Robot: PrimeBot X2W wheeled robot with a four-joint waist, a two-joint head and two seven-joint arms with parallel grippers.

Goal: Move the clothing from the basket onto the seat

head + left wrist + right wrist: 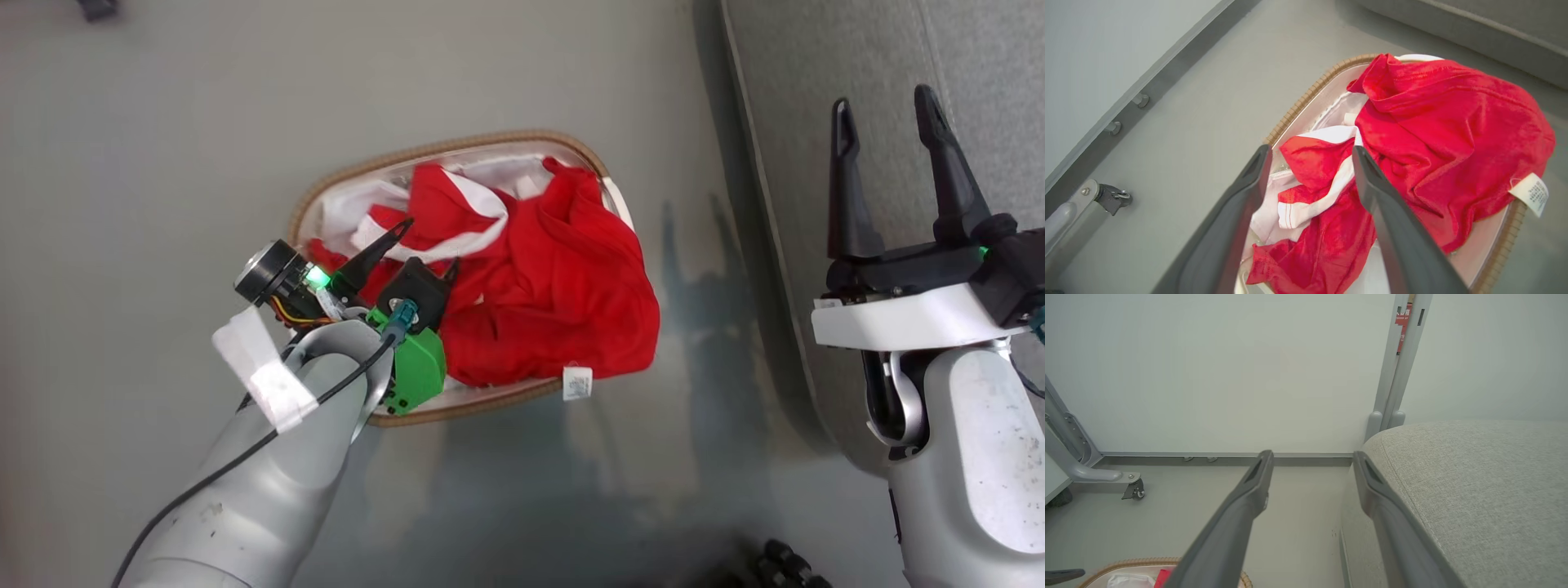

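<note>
floor: grey, glossy | wall: white | caster: under grey frame leg | post: grey, upright

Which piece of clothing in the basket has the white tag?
The large plain red garment draped over the basket rim, tag hanging at its edge; the smaller piece has white bands.

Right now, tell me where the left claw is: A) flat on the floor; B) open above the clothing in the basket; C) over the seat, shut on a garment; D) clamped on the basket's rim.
B: the left claw is open, fingers spread over the red and white clothing piled in the basket.
</note>
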